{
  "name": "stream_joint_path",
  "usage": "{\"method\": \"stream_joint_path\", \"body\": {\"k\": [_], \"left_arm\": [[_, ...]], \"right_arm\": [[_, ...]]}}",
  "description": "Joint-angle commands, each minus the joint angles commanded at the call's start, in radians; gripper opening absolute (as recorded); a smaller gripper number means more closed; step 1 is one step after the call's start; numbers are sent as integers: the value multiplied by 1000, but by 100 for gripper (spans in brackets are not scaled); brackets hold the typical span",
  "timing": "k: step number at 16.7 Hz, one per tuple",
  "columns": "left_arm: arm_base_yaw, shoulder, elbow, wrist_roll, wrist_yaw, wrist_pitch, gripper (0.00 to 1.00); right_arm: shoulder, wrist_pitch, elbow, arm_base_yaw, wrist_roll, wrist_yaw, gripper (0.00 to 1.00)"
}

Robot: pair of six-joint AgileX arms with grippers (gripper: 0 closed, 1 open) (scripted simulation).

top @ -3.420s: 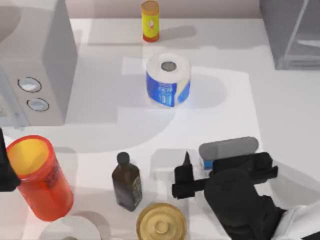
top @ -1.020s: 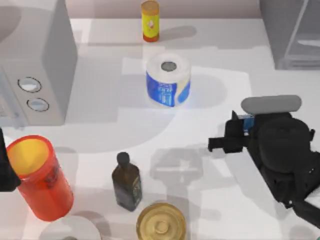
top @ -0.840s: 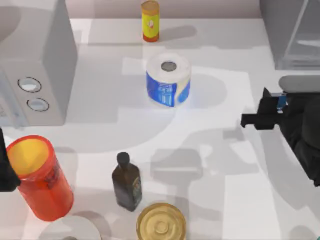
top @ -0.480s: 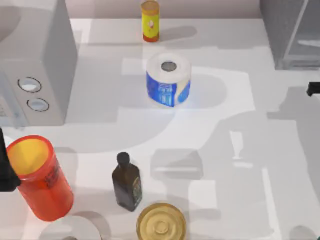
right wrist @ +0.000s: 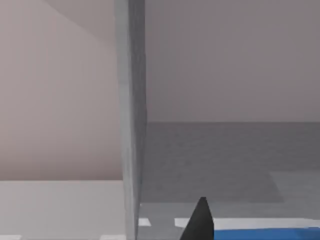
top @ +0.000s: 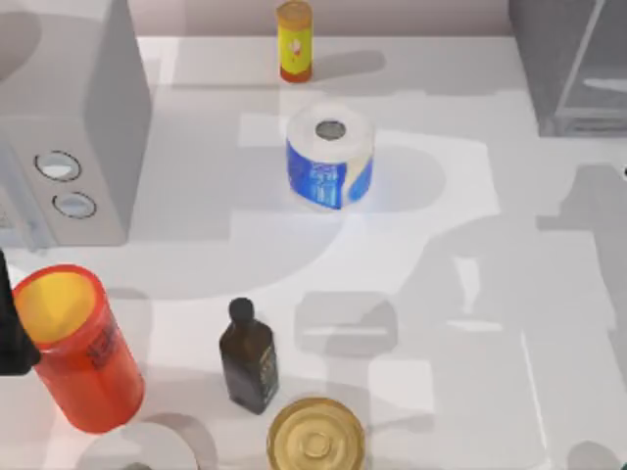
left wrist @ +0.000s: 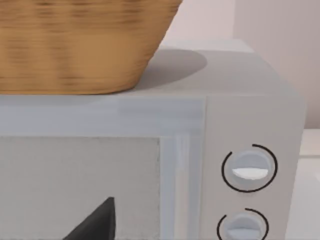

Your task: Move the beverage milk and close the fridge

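Where the table comes closest to the viewer, a gold-lidded tin (top: 315, 436) stands beside a dark brown bottle (top: 247, 357), both upright. An orange cup (top: 73, 348) sits at the left. The left arm is parked at the table's left edge. Its left gripper (left wrist: 95, 222) shows as a dark tip in front of a grey microwave (top: 69, 127) with two round knobs, and I cannot tell whether it is apart or together. A woven basket (left wrist: 75, 45) rests on top of the microwave.

Farther back, a white-and-blue paper roll (top: 330, 157) stands on end mid-table, with a yellow can (top: 294, 39) beyond it. The fridge (top: 568, 69) fills the far right corner.

In the right wrist view, the right gripper (right wrist: 200, 220) hangs at the fridge's grey frame, facing its grey inside. The milk (right wrist: 265, 233) shows as a thin blue strip touching the gripper's dark tip. Its long axis and heading cannot be told, but the gripper is clamped on it.
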Motion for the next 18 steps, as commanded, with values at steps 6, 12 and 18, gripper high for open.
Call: {"method": "stream_joint_path", "body": {"k": [6, 12, 18], "left_arm": [[0, 0, 0, 0, 0, 0, 100], [0, 0, 0, 0, 0, 0, 100], [0, 0, 0, 0, 0, 0, 100]], "right_arm": [[172, -164, 213, -20, -7, -64, 0], [436, -443, 628, -87, -27, -138, 0], [629, -667, 958, -180, -52, -163, 0]]}}
